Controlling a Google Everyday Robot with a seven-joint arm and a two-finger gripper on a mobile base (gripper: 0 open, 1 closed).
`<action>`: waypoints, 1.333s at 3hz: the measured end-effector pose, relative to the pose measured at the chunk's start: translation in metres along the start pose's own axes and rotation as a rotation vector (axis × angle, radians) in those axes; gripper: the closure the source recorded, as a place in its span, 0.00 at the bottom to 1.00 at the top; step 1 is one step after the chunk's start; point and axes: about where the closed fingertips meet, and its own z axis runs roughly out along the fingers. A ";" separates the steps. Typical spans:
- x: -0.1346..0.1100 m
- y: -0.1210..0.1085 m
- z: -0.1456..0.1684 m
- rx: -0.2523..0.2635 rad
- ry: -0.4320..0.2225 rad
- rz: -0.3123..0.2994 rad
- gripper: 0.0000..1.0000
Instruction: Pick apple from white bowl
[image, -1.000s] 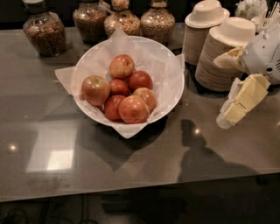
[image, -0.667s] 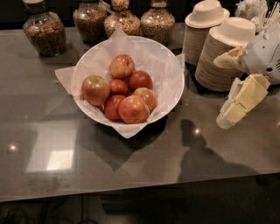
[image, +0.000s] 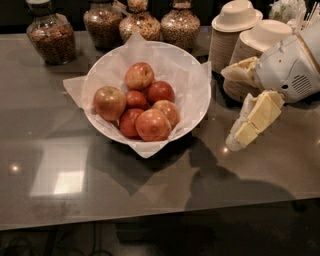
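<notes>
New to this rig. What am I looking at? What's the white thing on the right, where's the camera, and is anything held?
There is one camera, looking down on a dark table; where it is mounted isn't shown. The white thing at the right edge is the end of a robot arm. Its gripper is the two yellowish fingers, spread open to the right of the bowl, apart from it and holding nothing. On the table are a white bowl lined with paper and holding apples, four glass jars of dry food at the back, and stacks of small bowls behind the gripper. No apple is picked yet.
</notes>
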 end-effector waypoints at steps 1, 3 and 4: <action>-0.029 0.011 0.012 -0.022 -0.035 -0.084 0.00; -0.055 0.010 0.033 -0.005 -0.052 -0.151 0.00; -0.062 0.008 0.039 0.003 -0.048 -0.163 0.00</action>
